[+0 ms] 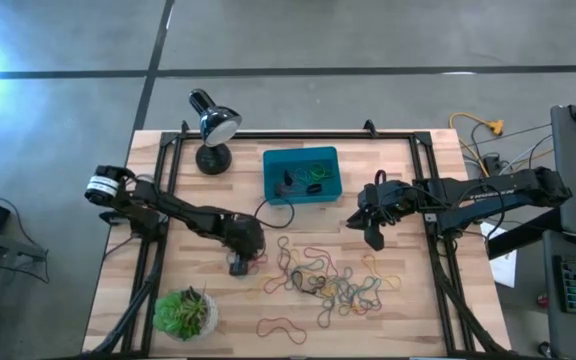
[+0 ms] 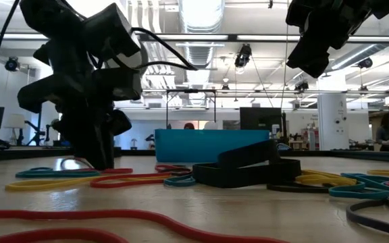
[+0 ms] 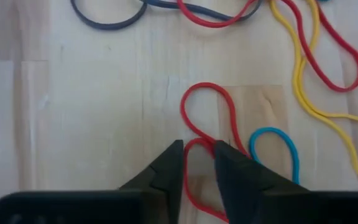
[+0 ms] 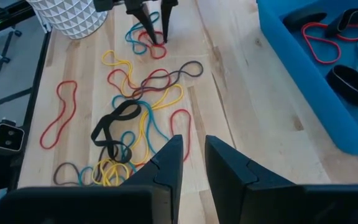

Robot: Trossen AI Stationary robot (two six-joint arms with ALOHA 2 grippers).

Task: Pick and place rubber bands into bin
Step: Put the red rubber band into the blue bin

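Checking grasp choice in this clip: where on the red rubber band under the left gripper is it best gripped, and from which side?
Probably at its pinched waist. The red rubber band lies flat on the table in a figure-eight, so the strands run close together there. The left gripper is best coming straight down, fingers straddling that crossing, as they stand now, slightly open. The blue band beside it stays clear.

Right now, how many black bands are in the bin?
3 in the bin: one black band and a second on either side of a red band, a third apart from them. Others may be hidden.
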